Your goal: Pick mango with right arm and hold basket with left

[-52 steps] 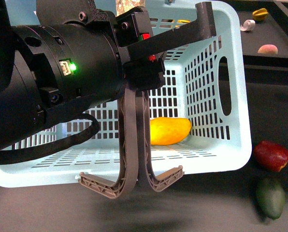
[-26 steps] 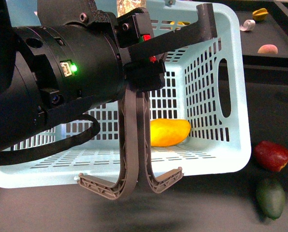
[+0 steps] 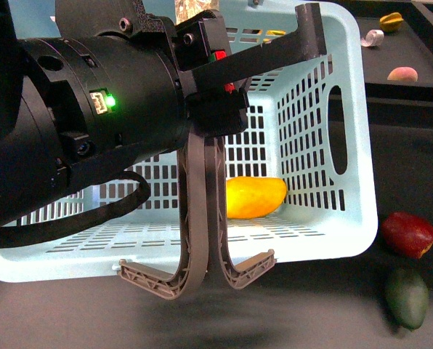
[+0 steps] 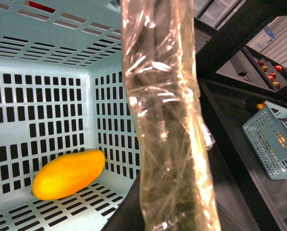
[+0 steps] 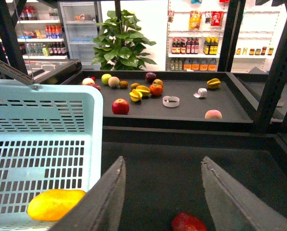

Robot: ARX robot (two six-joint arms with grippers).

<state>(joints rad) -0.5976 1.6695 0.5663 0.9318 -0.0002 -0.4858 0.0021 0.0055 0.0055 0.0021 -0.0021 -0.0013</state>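
Dark table (image 3: 311, 313) lies under one turquoise basket (image 3: 351, 145), which hangs tilted from the left end effector (image 3: 227, 87); it appears clamped on one handle, so the holding part looks done. One mango (image 3: 254, 196) lies inside the basket, below that end effector and ahead and to the left of the right end effector (image 5: 163, 161), whose fingers are about half open and empty. I judge the mango already delivered, with little left but the hold. One dark red fruit (image 3: 407, 234) and one green fruit (image 3: 407, 296) lie outside, the red one ahead of the right end effector.

The basket (image 3: 356, 207) is smooth, faintly glossy plastic; its handles (image 3: 193, 218) are plain oval cut-outs. Inside the basket, the mango (image 3: 256, 196) has smooth, waxy skin.
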